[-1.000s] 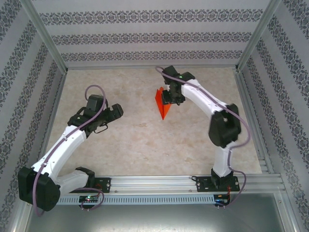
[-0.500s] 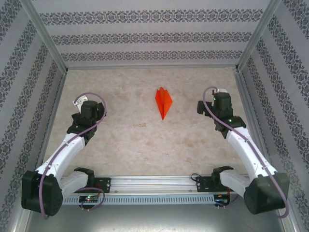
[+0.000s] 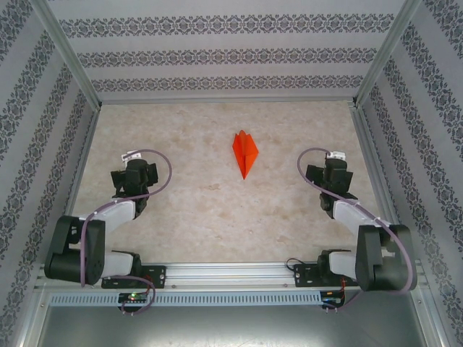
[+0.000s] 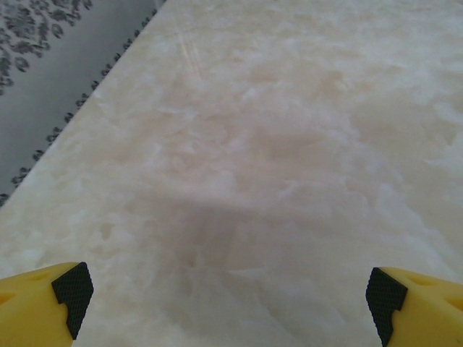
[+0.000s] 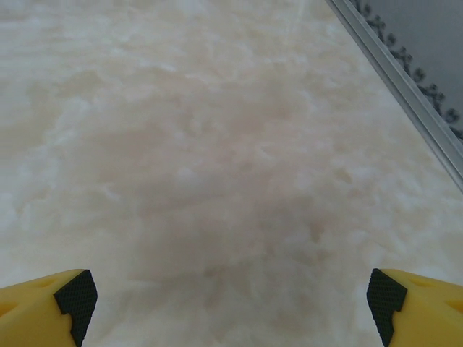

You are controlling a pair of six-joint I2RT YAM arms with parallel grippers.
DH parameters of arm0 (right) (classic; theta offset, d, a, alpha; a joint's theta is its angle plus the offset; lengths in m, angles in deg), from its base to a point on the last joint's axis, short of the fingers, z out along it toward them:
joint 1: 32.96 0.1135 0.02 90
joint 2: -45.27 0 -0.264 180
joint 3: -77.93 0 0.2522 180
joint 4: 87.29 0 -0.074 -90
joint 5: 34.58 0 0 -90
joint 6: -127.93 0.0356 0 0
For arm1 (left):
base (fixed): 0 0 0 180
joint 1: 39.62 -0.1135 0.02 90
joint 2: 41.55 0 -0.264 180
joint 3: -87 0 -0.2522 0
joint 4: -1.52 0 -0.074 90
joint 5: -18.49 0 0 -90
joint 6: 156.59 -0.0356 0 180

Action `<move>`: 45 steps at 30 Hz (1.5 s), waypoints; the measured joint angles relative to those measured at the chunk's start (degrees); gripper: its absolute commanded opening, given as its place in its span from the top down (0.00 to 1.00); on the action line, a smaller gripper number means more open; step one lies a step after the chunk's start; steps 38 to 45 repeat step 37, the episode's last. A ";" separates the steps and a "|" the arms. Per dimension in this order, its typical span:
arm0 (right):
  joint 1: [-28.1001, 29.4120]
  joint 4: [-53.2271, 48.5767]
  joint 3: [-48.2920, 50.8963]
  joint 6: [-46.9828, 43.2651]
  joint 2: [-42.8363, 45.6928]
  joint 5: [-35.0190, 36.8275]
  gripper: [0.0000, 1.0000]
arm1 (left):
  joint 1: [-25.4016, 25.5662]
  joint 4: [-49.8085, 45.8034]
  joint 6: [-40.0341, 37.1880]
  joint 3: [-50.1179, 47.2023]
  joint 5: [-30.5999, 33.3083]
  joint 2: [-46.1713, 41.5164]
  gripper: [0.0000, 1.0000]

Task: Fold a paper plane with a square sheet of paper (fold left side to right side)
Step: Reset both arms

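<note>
Lying on table (image 3: 181,210) per top cam: paper plane (image 3: 244,153); wrist cams: left gripper (image 4: 228,293), right gripper (image 5: 230,295) agape, empty.

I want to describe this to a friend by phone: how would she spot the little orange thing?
Look at the pale marbled table ringed by patterned walls. Past its middle, towards the back wall, lies the paper plane, with bare tabletop all around it. It alone is bright orange: a narrow folded dart, its tip pointing toward the table's near edge.

Marbled table (image 3: 202,217), paper plane (image 3: 244,152) lying on it
</note>
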 measured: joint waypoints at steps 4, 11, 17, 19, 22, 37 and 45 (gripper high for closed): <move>0.00 9.20 0.00 -0.96 -4.74 -4.26 0.02 | -1.97 6.64 -0.87 -1.66 -5.09 2.97 0.00; 1.49 24.04 1.70 -3.17 -13.57 -8.35 0.02 | -3.43 20.11 -1.46 -3.69 -13.27 9.68 0.00; 1.64 28.04 2.05 -3.89 -13.86 -9.33 0.02 | -3.43 22.86 -2.95 -3.37 -18.56 12.85 0.00; 1.64 28.61 2.05 -3.96 -13.86 -9.35 0.02 | -3.43 22.86 -3.19 -2.89 -19.34 12.83 0.00; 1.66 28.98 2.05 -4.07 -13.86 -9.35 0.02 | -3.43 22.91 -3.41 -2.69 -20.09 12.83 0.00; 2.03 29.46 2.05 -5.16 -13.86 -9.35 0.02 | -3.43 22.88 -4.31 -2.64 -21.38 12.83 0.00; 2.03 29.46 2.05 -5.16 -13.86 -9.35 0.02 | -3.43 22.88 -4.31 -2.64 -21.38 12.83 0.00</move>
